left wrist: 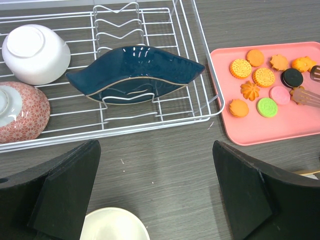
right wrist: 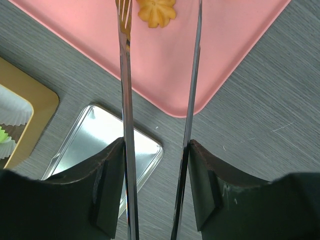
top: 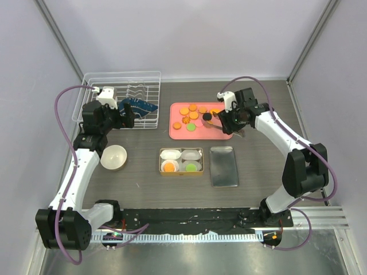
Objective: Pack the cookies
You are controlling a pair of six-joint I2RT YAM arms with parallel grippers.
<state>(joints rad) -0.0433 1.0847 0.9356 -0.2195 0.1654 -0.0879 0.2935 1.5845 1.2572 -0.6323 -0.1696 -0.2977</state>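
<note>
Cookies (top: 194,114): mostly orange, with some green, one black and one pink, lying loose on the pink tray (top: 198,134); one orange and one green already sit in paper cups (top: 170,153) inside the gold tin (top: 161,162).
Right gripper (right wrist: 156,150): clamped on metal tongs (right wrist: 125,100), whose two blades reach out over the tray.
Tong tips: cut off at the top of the right wrist view and at the edge of the left wrist view; I cannot tell whether they pinch a cookie.
Left gripper (left wrist: 155,150): jaws spread wide and holding nothing, above the table just in front of the wire rack (left wrist: 210,107).
Cut off: white bowl (left wrist: 112,225) at the bottom of the left wrist view; patterned bowl (left wrist: 22,112) at its left edge; the tin shows only a corner in the right wrist view.
Silver lid (top: 223,166): flat on the table, just right of the tin.
Markings: the cookie faces show embossed ridges and flower shapes, too small to read as lettering.
</note>
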